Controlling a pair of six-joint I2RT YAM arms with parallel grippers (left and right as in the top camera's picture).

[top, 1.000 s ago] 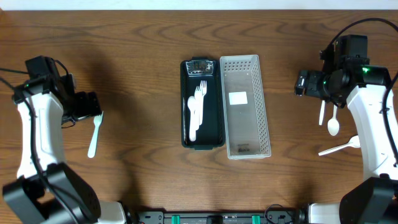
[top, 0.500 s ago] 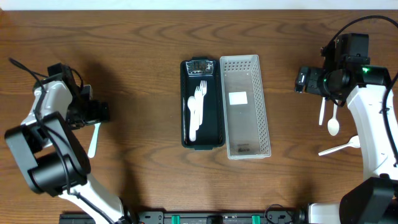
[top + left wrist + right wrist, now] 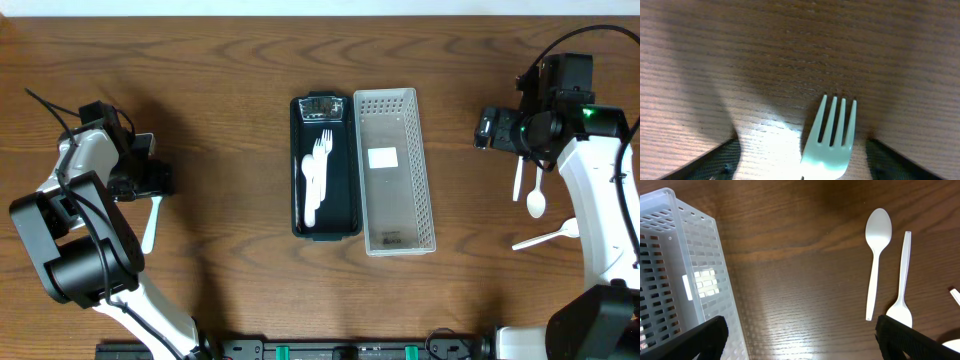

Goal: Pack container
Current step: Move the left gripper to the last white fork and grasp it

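Note:
A black container (image 3: 297, 215) in the middle of the table holds a few white plastic utensils (image 3: 314, 178), two of them forks. A white fork (image 3: 150, 230) lies on the table at the left. My left gripper (image 3: 155, 186) is low over its head, open. In the left wrist view the fork's tines (image 3: 836, 132) lie between the spread fingers (image 3: 802, 146), apart from both. My right gripper (image 3: 484, 131) is open and empty above bare wood (image 3: 800, 330). Two white spoons (image 3: 537, 197) (image 3: 877, 245) and another white utensil (image 3: 545, 238) lie at the right.
A white perforated basket (image 3: 431, 170) stands against the container's right side; its corner shows in the right wrist view (image 3: 675, 255). A second spoon (image 3: 901, 285) lies next to the first one. The rest is brown wooden tabletop.
My left arm has swung in and brought its gripper down over the head of the fork on the table. The fork has not moved. The right arm is still.

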